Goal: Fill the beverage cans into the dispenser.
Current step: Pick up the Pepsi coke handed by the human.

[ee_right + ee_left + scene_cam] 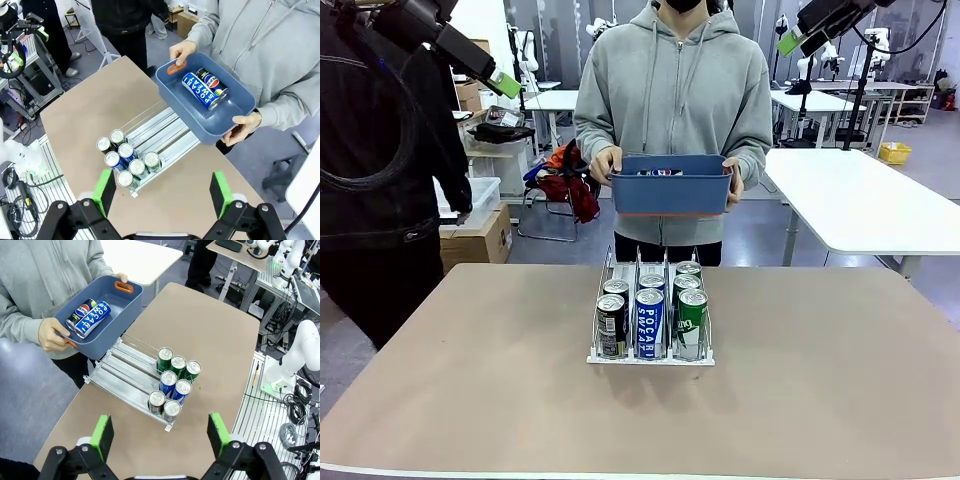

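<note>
The clear dispenser (pixel 650 357) stands mid-table with several beverage cans at its near end: black (pixel 611 326), blue Pocari Sweat (pixel 649 324) and green (pixel 691 323) in front, more behind. Across the table a person holds a blue bin (pixel 670 192) in both hands above the far edge. Two cans lie in it, a Pocari Sweat can (pixel 93 319) and a dark can (pixel 81 310). My left gripper (pixel 505 84) hangs high at the upper left, my right gripper (pixel 790 42) high at the upper right. Both are open with nothing between the fingers (pixel 160 435) (pixel 162 192).
The dispenser's far lanes (pixel 122 370) (pixel 165 132) hold no cans. The brown tabletop (pixel 820 380) is bare around the rack. A person in black stands at the left edge (pixel 380 180). White tables (pixel 860 190) lie beyond.
</note>
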Available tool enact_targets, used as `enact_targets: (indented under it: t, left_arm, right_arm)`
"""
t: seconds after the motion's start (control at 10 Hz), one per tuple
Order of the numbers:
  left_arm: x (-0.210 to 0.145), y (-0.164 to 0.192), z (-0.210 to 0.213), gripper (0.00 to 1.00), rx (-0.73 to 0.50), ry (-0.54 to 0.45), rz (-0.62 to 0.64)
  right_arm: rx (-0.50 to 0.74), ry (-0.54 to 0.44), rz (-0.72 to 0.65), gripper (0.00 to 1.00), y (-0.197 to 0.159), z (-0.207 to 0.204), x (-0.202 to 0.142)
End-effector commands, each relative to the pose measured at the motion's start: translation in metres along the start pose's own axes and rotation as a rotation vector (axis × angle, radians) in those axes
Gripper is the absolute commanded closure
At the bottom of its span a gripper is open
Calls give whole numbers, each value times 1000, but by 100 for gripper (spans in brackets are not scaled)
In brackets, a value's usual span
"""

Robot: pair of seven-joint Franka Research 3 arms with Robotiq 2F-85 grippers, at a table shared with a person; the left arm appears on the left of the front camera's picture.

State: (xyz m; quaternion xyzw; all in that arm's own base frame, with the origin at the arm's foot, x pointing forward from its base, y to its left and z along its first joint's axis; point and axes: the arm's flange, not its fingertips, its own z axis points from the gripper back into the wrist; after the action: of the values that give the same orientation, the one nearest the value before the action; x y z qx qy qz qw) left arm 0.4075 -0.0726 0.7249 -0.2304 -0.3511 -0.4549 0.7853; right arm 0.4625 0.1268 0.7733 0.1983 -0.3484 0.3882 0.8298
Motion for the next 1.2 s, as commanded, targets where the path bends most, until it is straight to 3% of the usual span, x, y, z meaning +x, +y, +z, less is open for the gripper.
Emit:
enact_targets:
  t: [0.0, 1.1]
  left_arm:
    - [-2, 0, 0, 0, -3, 2, -1]
    - [-2, 0, 0, 0, -3, 2, -1]
  right_arm:
    - [5, -4, -5, 0, 0, -1, -4]
    - [5, -4, -5, 0, 0, -1, -4]
